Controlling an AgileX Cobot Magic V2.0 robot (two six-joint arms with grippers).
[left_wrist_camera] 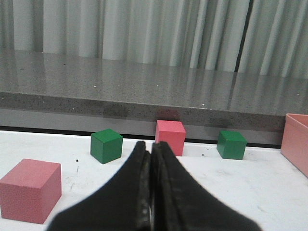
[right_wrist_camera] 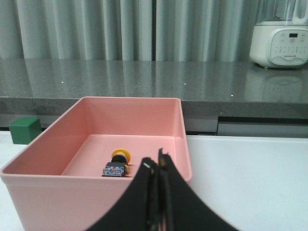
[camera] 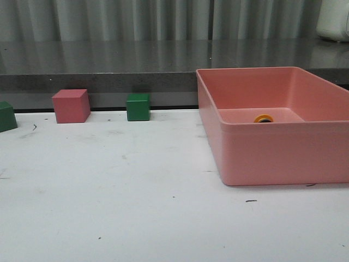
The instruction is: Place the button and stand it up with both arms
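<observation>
The button lies on its side on the floor of the pink bin, yellow cap toward the bin's far wall. In the front view only its yellow cap shows over the bin's near wall. My right gripper is shut and empty, outside the bin's near wall, right of the button. My left gripper is shut and empty above the white table, facing the cubes. Neither arm shows in the front view.
A pink cube and two green cubes stand along the table's back edge below a grey counter. Another pink cube sits near the left gripper. A white appliance stands on the counter at the right.
</observation>
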